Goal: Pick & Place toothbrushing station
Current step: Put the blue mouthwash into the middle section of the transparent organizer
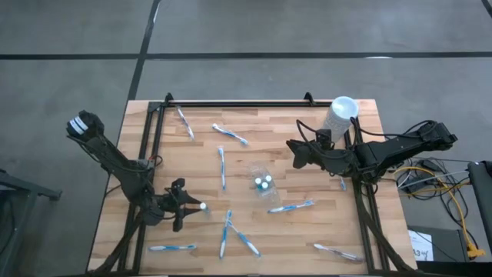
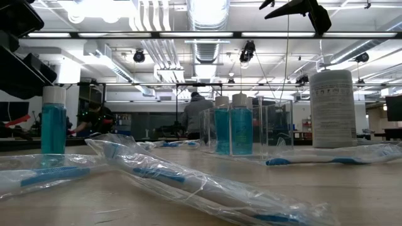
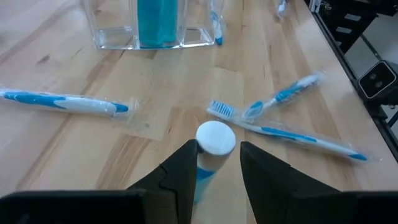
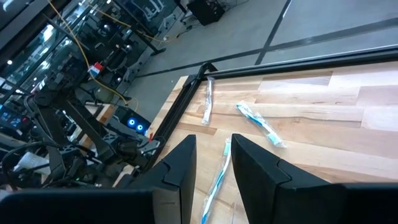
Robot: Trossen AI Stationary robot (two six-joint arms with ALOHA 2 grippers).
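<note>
Several wrapped blue-and-white toothbrushes lie flat on the wooden table, such as one (image 1: 222, 165) in the middle and one (image 1: 290, 206) nearer the front. A clear pouch (image 1: 261, 178) in the middle holds three blue white-capped tubes (image 2: 229, 129) standing upright. My left gripper (image 1: 188, 208) is low over the near left of the table, open at a fourth blue tube (image 3: 216, 138). My right gripper (image 1: 294, 151) hangs high over the right half, beside the pouch. Its fingers (image 4: 180, 168) are slightly apart with nothing between them. My left gripper has its two fingers open at the tube's white cap. The fingers come slanting down from the table's left side. The cap (image 3: 216, 138) sticks out past the fingertips. The fingers hide the tube's lower end.
A tall white cylinder (image 1: 340, 115) stands at the far right corner. Black frame rails run along the left (image 1: 154, 138), far (image 1: 238, 104) and right (image 1: 361, 215) sides. Crossed toothbrushes (image 1: 234, 237) lie near the front edge, others at the far left (image 1: 184, 123).
</note>
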